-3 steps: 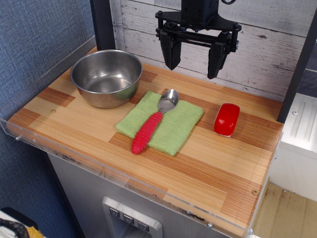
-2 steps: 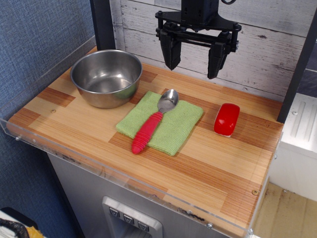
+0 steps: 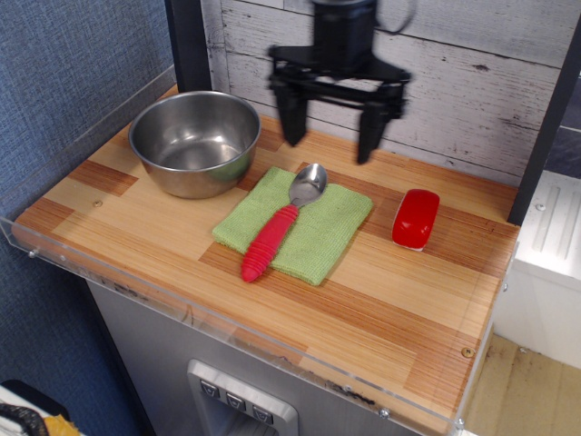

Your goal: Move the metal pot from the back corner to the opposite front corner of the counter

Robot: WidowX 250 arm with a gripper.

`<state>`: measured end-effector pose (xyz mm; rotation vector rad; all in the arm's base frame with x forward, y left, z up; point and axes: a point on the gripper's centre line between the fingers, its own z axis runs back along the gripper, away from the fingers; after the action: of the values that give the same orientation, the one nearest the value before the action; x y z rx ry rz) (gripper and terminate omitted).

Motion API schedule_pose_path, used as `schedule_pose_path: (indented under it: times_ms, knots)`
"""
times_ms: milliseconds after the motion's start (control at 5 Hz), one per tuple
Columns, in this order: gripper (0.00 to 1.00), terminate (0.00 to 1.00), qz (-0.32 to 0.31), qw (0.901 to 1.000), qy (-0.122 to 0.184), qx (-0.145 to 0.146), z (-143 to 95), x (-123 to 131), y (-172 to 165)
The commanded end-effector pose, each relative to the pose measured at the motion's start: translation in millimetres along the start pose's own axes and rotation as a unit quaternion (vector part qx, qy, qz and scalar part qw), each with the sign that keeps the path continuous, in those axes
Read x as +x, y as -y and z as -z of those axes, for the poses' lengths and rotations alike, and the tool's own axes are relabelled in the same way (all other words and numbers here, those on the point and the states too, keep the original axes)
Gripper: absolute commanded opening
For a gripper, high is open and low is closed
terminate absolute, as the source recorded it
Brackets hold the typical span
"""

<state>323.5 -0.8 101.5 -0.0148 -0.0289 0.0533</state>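
Observation:
The metal pot, a large shiny steel bowl, stands empty in the back left corner of the wooden counter. My gripper hangs open above the back middle of the counter, to the right of the pot and apart from it. Its two black fingers point down, just behind the spoon's bowl. It holds nothing. The image of the gripper is slightly blurred.
A green cloth lies mid-counter with a red-handled metal spoon on it. A red block lies at the right. A clear acrylic rim edges the counter. A dark post stands behind the pot, with a white plank wall behind.
My gripper has moved left and a little lower, toward the pot, still open. The pot, spoon, cloth and red block have not moved.

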Motion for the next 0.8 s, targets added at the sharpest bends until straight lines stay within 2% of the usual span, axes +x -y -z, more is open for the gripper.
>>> schedule_pose_path:
  times_ms: [0,200,600]
  knots:
    - [1.0,0.0,-0.024,0.998,0.051,0.028,-17.4,9.6,-43.1]
    - [1.0,0.0,-0.039,0.9969,0.056,0.039,-4.1,13.7,-62.9]
    - [1.0,0.0,-0.046,0.9958,0.055,0.057,30.5,30.0,-78.8]
